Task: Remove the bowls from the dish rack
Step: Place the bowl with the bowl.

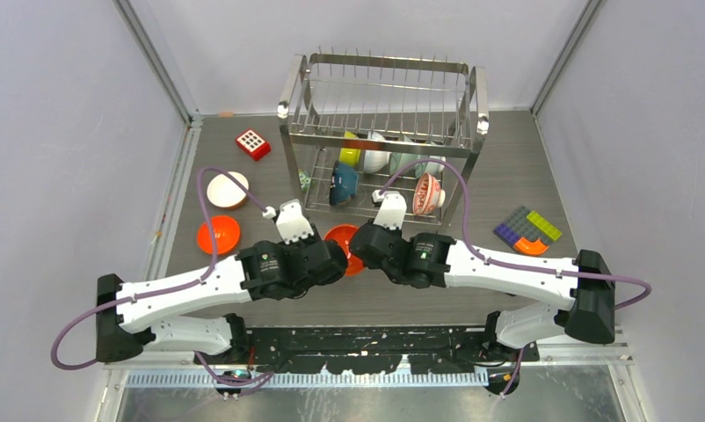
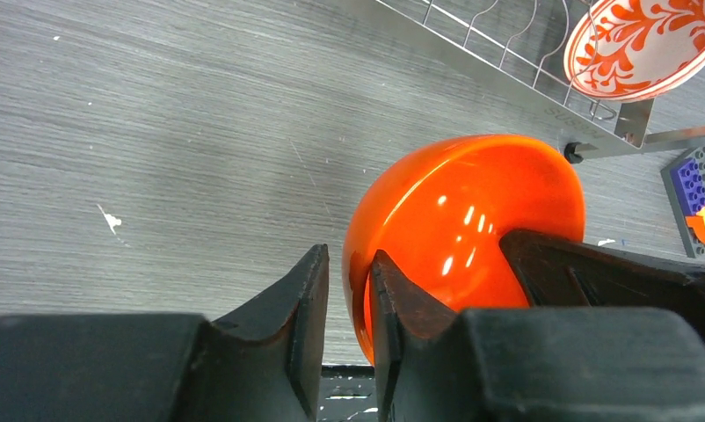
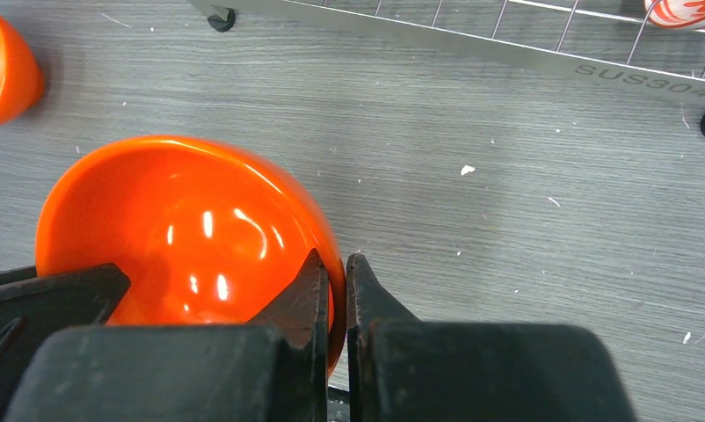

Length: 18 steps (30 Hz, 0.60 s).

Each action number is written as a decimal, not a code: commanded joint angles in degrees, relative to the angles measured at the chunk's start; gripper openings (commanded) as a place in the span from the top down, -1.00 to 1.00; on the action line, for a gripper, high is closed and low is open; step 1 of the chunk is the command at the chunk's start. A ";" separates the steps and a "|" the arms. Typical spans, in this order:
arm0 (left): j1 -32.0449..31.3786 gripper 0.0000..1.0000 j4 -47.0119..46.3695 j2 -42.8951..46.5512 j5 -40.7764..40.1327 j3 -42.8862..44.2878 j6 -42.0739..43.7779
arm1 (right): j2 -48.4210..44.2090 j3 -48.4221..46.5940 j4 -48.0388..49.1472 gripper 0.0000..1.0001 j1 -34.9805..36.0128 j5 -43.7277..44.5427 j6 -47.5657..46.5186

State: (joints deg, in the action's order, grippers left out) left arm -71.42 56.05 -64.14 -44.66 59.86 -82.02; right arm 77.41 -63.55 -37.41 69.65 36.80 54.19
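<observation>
Orange bowl (image 3: 182, 229) | rim between closing left fingers (image 2: 305, 308) | right fingers (image 3: 371, 299) pinching opposite rim

A red square block with white dots (image 1: 253, 143) lies near the far left corner of the grey table (image 1: 551, 167); flat purple, grey, lime and orange toy bricks (image 1: 528, 230) sit near the table's right edge

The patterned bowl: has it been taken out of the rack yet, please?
No, the patterned bowl stands on edge inside the rack's lower tier.
</observation>
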 commanded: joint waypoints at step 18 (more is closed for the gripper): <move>2.27 1.00 0.21 3.66 -0.27 -2.37 0.15 | -1.73 -3.37 2.37 -0.32 0.83 -1.75 -2.05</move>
State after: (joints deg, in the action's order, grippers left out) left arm -70.54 55.64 -63.99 -43.22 57.36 -81.78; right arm 78.26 -65.36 -36.86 70.17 35.09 53.47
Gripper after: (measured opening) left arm 0.049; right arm 0.576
